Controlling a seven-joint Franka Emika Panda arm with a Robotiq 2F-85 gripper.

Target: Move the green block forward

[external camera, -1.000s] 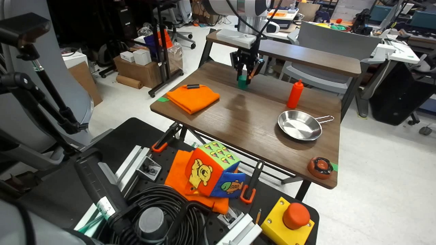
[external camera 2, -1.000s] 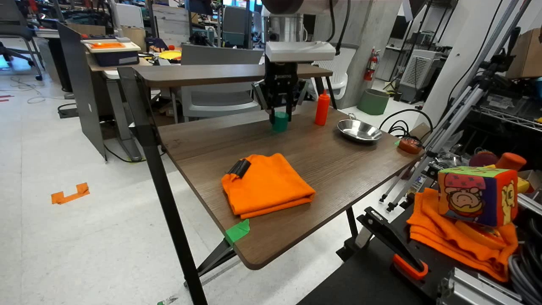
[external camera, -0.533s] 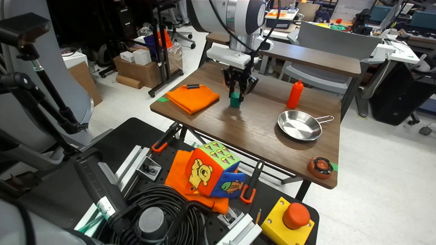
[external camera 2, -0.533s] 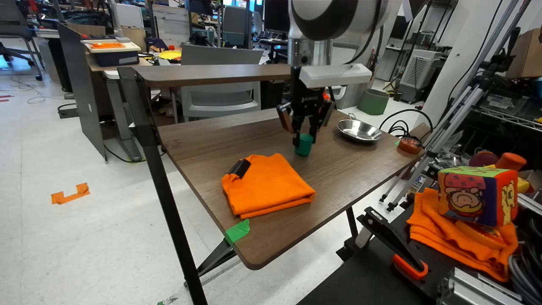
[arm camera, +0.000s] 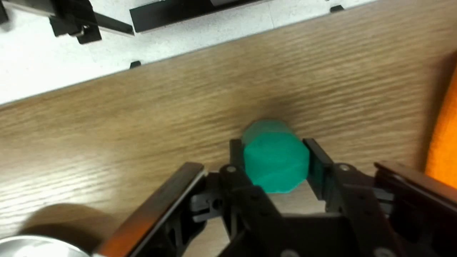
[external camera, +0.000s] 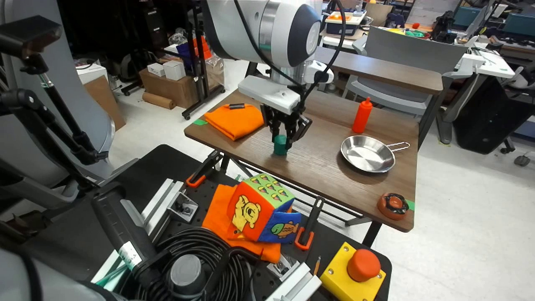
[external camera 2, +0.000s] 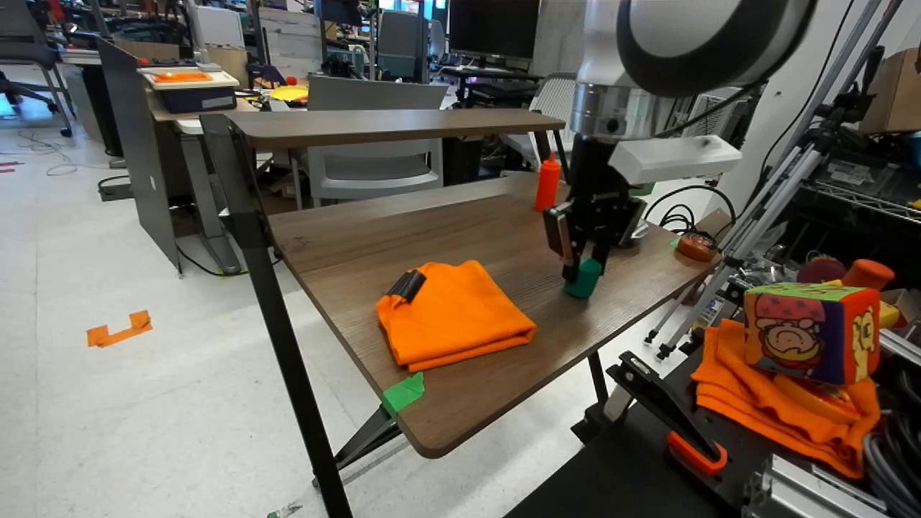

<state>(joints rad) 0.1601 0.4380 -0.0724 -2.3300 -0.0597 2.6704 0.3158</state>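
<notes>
A robotics lab is indicated. In an exterior view, a robot arm [external camera: 272, 32] is noted at twelve o'clock and a red push-button [external camera: 363, 265] on a yellow box [external camera: 337, 269] at five.

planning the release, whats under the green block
Brown tabletop shows around the green block; the patch directly beneath is covered, so I can't tell whether the two touch.

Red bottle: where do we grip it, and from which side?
Best bet is the upper body of the red bottle, coming from above and closing across its sides: it stands upright, looks round and straight-sided, while the nozzle narrows. Keep clear of the frying pan close by. The hand would first have to let go of the green block.
</notes>
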